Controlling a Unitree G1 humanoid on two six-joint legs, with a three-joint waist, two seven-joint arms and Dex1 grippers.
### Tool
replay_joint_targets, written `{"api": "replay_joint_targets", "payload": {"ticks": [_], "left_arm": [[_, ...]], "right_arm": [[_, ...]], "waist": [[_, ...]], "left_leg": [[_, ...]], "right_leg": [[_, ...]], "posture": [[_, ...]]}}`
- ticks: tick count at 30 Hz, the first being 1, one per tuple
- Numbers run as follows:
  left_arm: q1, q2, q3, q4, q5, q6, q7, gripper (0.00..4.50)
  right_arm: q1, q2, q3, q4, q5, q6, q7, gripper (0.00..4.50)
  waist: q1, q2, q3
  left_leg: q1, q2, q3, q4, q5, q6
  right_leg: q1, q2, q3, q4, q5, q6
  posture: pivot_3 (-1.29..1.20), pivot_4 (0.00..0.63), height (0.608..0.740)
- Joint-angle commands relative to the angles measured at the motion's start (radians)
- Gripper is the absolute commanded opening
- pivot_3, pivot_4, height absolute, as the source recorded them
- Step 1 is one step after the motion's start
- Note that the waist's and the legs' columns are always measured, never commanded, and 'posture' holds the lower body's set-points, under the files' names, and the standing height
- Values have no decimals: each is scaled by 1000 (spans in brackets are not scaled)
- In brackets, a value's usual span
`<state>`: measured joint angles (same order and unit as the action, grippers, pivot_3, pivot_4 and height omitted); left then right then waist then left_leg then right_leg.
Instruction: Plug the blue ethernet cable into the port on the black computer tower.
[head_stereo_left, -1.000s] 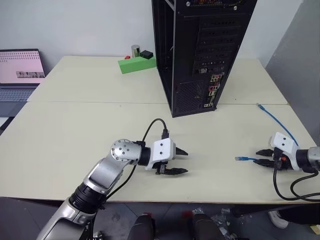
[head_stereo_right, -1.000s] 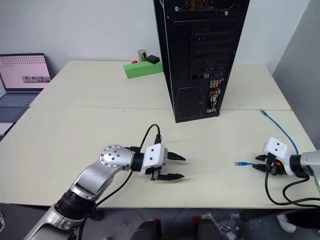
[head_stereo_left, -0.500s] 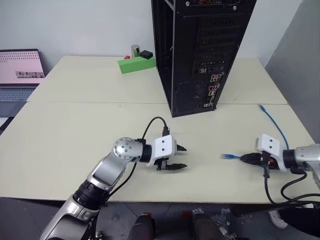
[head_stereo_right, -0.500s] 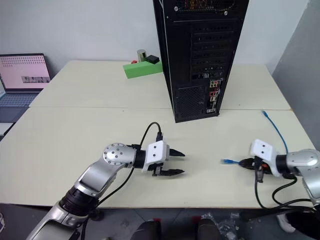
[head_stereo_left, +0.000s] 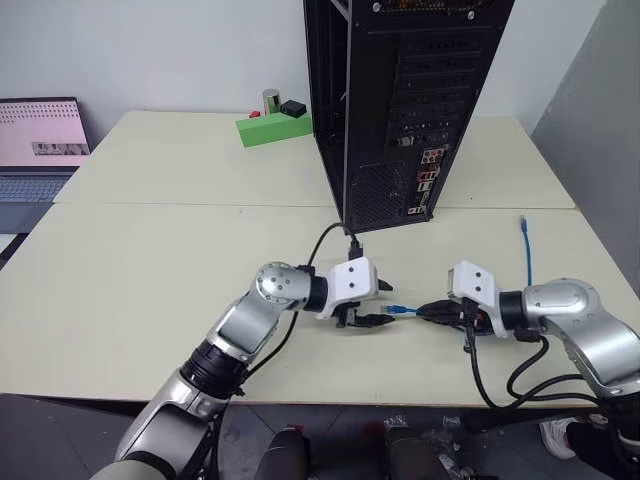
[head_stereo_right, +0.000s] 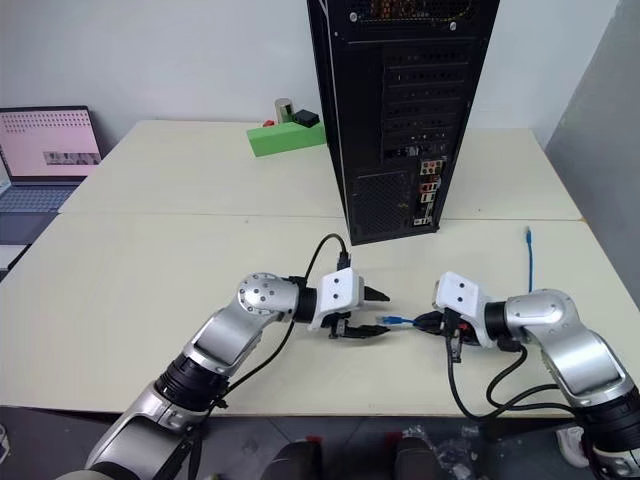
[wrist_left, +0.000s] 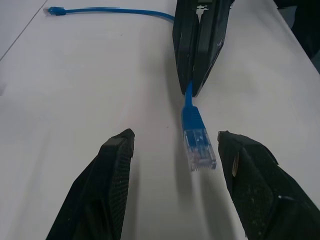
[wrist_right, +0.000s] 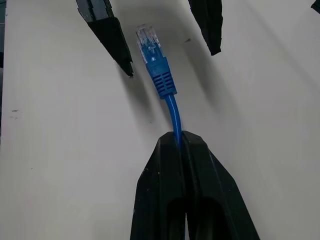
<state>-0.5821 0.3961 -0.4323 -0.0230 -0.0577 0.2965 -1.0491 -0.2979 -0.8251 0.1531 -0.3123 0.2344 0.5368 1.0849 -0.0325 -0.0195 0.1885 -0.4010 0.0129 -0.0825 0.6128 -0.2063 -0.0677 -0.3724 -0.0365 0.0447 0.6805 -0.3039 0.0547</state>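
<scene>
The right gripper (wrist_right: 181, 137) pinches the blue ethernet cable (wrist_right: 172, 112) behind its clear plug (wrist_left: 199, 149), presenting it between the left gripper's (wrist_left: 175, 150) 2 spread fingers, likely for a handover.

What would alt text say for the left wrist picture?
A clear plug on a blue cable sticks out between the left gripper's open fingers. The shut right gripper pinches the cable just behind it, above the table.

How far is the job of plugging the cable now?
Done: the right pincer is shut on the blue cable. In hand: its plug sits between the open left pincer fingers, not yet gripped. Left: plugging it into the tower.
</scene>
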Motion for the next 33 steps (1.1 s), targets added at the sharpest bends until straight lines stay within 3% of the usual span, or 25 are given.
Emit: {"api": "replay_joint_targets", "payload": {"ticks": [1, 10, 18, 21, 26, 31, 32, 33], "left_arm": [[-12, 0, 7, -12, -1, 11, 2, 2364], [4, 9, 9, -22, 8, 25, 12, 324], [20, 17, 9, -13, 17, -7, 17, 315], [32, 25, 16, -10, 11, -45, 6, 315], [61, 46, 35, -14, -11, -127, -12, 314], [121, 68, 85, 23, 17, -439, 41, 314], [125, 79, 84, 47, 54, -540, 64, 314], [126, 91, 82, 74, 93, -639, 88, 314]], "right_arm": [[-32, 1, 6, -14, 1, 2, -5, 0], [-44, 1, 13, -5, 3, 0, -4, 0], [-44, -11, 22, -6, 10, -13, 27, 0], [-47, -16, 15, 10, 8, -34, 38, 515], [-49, -50, -23, 6, 53, -16, 82, 1852], [-40, -67, -144, -12, 186, 66, 89, 3264], [-39, -60, -160, -17, 209, 84, 82, 3318], [-38, -50, -172, -25, 232, 103, 73, 3725]], "waist": [[0, 0, 0], [0, 0, 0], [0, 0, 0], [0, 0, 0], [1, 0, 0], [1, 0, 0], [1, 0, 0], [1, 0, 0]], "left_leg": [[0, 0, 0, 0, 0, 0], [0, 0, 0, 0, 0, 0], [0, 0, 0, 0, 0, 0], [0, 0, 0, 0, 0, 0], [0, 0, 0, 0, 0, 0], [0, 0, 0, 0, 0, 0], [0, 0, 0, 0, 0, 0], [0, 0, 0, 0, 0, 0]], "right_leg": [[0, 0, 0, 0, 0, 0], [0, 0, 0, 0, 0, 0], [0, 0, 0, 0, 0, 0], [0, 0, 0, 0, 0, 0], [0, 0, 0, 0, 0, 0], [0, 0, 0, 0, 0, 0], [0, 0, 0, 0, 0, 0], [0, 0, 0, 0, 0, 0]], "posture": [[0, 150, 740], [0, 150, 740], [0, 150, 740], [0, 150, 740], [0, 150, 740], [0, 150, 740], [0, 150, 740], [0, 150, 740]]}}
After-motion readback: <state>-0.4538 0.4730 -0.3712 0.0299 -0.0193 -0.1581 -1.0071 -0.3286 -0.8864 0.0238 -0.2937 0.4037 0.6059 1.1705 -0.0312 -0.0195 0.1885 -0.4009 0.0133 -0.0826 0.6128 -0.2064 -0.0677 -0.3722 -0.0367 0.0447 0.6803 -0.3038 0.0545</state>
